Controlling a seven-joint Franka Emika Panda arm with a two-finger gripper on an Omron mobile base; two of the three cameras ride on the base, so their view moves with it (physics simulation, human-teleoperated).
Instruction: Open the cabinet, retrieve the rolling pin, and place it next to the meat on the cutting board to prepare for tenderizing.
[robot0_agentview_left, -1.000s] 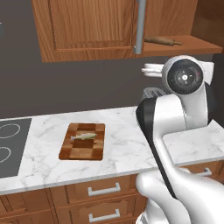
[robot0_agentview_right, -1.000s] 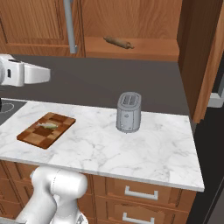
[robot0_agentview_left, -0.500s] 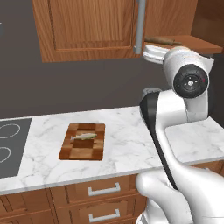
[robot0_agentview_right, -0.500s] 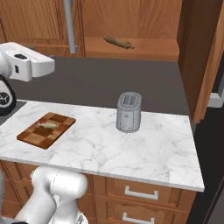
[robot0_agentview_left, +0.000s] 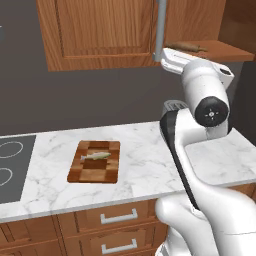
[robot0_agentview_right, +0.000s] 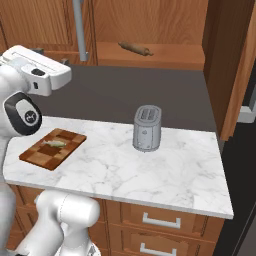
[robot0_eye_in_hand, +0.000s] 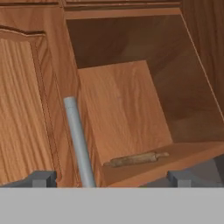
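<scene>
1. Your two-finger dark-tipped gripper (robot0_eye_in_hand: 109, 178) is spread wide with nothing between its tips; it looks straight into the open compartment of the large medium-brown wooden wall cabinet (robot0_eye_in_hand: 118, 109)
2. The slim brown wooden rolling pin (robot0_eye_in_hand: 136, 159) lies on the cabinet's shelf set back from the front edge; in the hand view it sits just above the gap between your tips, a little toward the right one
3. Its long axis runs roughly along the shelf's front edge and across your line of approach, close to the line joining your tips; judge whether the wrist must roll so the fingers straddle the shaft rather than its ends
4. The long grey metal bar handle (robot0_eye_in_hand: 78, 140) stands beside the left tip; keep off it as you advance
5. The checkered brown cutting board (robot0_agentview_left: 95, 161) with the small pale fish-shaped meat (robot0_agentview_left: 96, 156) waits on the counter, well below and to the left
</scene>
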